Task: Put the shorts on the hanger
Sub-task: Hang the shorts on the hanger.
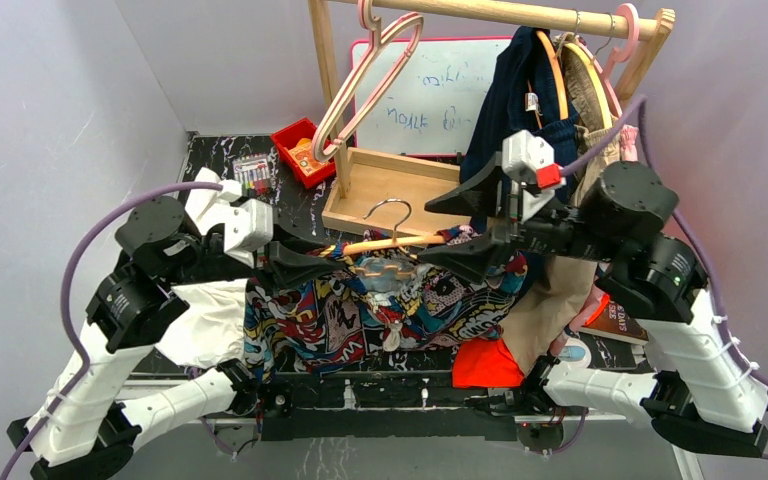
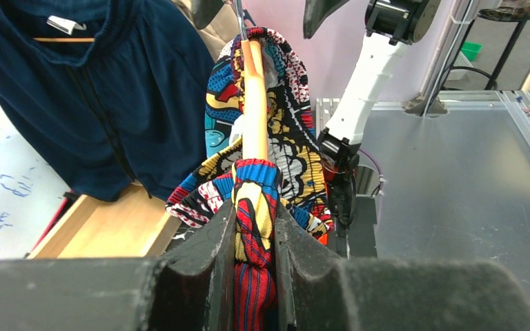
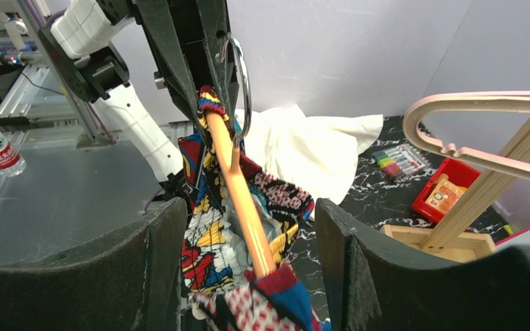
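Note:
The comic-print shorts (image 1: pixel 350 315) hang draped over the light-orange hanger (image 1: pixel 400 241), which is held level above the table with its silver hook (image 1: pixel 392 210) up. My left gripper (image 1: pixel 305 262) is shut on the hanger's left end, with the shorts' fabric wrapped over it. In the left wrist view the left gripper (image 2: pixel 255 210) pinches the shorts (image 2: pixel 254 200), and the hanger (image 2: pixel 254 103) runs away from it. My right gripper (image 1: pixel 452 228) is open and straddles the hanger's right end. In the right wrist view the right gripper (image 3: pixel 248 214) has the hanger (image 3: pixel 238 183) and shorts (image 3: pixel 207 241) between its wide jaws, untouched.
A white cloth (image 1: pixel 205 320) lies at the left. A navy garment (image 1: pixel 510 90) and pink hangers (image 1: pixel 370 80) hang on the wooden rack (image 1: pixel 500 12), above its tray base (image 1: pixel 390 185). A red box (image 1: pixel 300 150), markers (image 1: pixel 253 175), a whiteboard (image 1: pixel 430 95) and an orange cloth (image 1: pixel 485 365) are nearby.

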Tool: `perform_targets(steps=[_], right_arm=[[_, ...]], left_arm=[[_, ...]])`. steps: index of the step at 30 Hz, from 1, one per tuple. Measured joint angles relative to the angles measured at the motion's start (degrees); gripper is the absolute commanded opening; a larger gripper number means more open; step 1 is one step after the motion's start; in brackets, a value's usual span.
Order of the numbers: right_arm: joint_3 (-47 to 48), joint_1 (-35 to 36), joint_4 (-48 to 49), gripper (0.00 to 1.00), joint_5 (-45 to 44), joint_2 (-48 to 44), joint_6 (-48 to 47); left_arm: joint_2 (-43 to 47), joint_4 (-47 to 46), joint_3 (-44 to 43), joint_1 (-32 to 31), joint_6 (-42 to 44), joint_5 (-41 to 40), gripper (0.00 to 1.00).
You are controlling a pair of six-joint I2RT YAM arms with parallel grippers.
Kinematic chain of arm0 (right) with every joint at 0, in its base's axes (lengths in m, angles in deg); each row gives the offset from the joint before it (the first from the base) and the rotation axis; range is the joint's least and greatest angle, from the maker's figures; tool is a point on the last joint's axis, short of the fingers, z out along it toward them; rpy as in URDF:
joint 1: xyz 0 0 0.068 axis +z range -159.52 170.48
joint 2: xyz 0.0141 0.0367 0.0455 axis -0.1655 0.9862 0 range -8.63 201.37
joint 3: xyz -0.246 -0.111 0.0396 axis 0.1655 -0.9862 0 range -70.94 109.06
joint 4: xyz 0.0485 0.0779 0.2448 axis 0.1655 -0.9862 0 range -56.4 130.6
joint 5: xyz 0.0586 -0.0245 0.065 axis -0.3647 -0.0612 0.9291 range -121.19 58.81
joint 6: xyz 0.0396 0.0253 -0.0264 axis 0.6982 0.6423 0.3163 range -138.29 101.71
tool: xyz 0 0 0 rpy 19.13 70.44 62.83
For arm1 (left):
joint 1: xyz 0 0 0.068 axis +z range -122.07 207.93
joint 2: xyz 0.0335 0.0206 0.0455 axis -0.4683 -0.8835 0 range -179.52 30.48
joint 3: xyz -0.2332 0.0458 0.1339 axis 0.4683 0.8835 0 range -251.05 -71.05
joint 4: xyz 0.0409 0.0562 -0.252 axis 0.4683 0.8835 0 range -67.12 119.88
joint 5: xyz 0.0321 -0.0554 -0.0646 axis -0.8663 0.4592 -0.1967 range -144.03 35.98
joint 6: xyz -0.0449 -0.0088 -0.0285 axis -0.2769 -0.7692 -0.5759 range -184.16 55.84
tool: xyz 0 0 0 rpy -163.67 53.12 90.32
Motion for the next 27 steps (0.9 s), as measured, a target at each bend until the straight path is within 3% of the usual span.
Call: perform_targets(steps=[13, 19, 25, 27], right_arm=[[-3.43, 0.0, -0.92, 0.66, 4.66, 1.88, -0.13], [-3.76, 0.0, -1.03, 0.44, 7.17, 2.91, 1.18], [-3.76, 0.0, -0.46, 0.43, 9.53, 3.96, 3.5], [-3.76, 0.0, -0.39, 0.36, 10.05, 4.52, 4.2]], left_arm=[[-1.42, -3.19, 2.73, 0.0, -1.44, 3.89, 0.0], [-1.9, -3.87, 3.06, 0.0, -1.64, 4.81, 0.0], [-2.64, -4.94, 4.31, 0.0, -1.84, 5.01, 0.0], [-2.73, -5.22, 4.63, 0.0, -1.86, 5.01, 0.0]])
